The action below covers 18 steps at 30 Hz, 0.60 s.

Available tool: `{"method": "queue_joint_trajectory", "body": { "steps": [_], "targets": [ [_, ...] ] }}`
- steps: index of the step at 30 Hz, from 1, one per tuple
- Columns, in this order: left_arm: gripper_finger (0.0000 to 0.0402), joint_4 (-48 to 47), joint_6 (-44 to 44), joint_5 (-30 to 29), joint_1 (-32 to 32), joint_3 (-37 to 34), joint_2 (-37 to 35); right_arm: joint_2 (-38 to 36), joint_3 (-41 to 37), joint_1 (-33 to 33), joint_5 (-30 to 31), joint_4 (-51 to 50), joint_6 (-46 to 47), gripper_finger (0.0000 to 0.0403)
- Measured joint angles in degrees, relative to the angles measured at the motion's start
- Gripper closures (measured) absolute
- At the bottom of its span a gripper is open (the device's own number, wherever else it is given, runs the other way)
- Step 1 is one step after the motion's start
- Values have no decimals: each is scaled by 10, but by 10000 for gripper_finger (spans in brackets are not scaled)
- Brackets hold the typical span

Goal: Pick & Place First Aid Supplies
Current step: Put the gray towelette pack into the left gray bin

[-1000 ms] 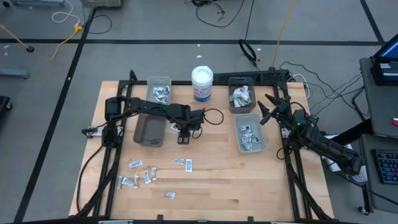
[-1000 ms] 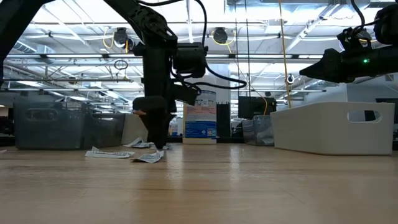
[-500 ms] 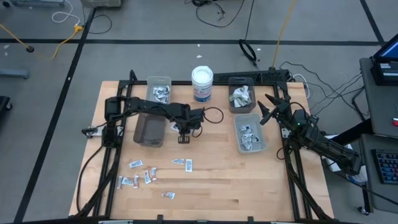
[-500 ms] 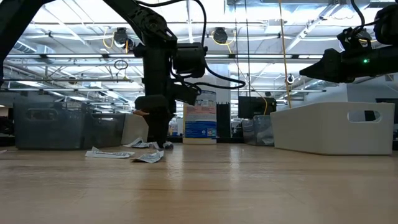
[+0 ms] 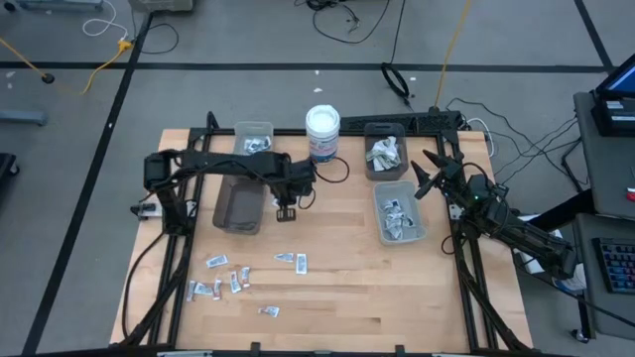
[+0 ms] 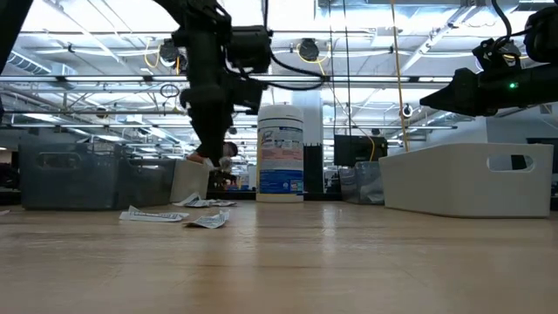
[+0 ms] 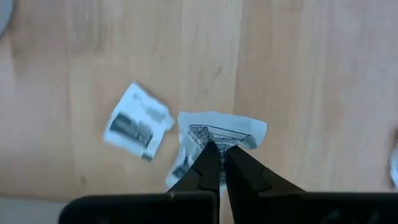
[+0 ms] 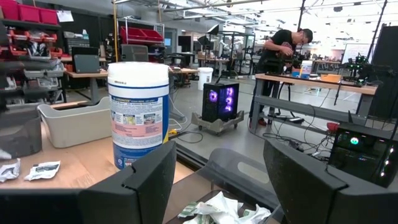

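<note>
Left hand [image 7: 219,151] pinching white packet [image 7: 231,132] above desk [image 7: 298,93] | high view hiding packet | right hand [image 5: 425,171] spread, idling

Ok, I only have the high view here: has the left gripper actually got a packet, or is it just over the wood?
Observer: The left wrist view shows the left gripper shut on a white printed packet.
Operator: Is it off the table?
Observer: Yes. In the low view it hangs above the table, clear of the loose packets lying there.
Operator: And the right one?
Observer: The right wrist view shows the right gripper open and holding nothing, with pale sachets just past it.
</note>
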Motion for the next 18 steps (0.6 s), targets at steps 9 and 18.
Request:
{"method": "queue_joint_trajectory", "body": {
  "steps": [9, 18],
  "targets": [
    [394, -63, 13, 6, 10, 0, -62, 0, 0, 0, 0, 0, 0, 165],
    [395, -85, -3, 13, 51, 0, -78, 0, 0, 0, 0, 0, 0, 165]
  ]
}}
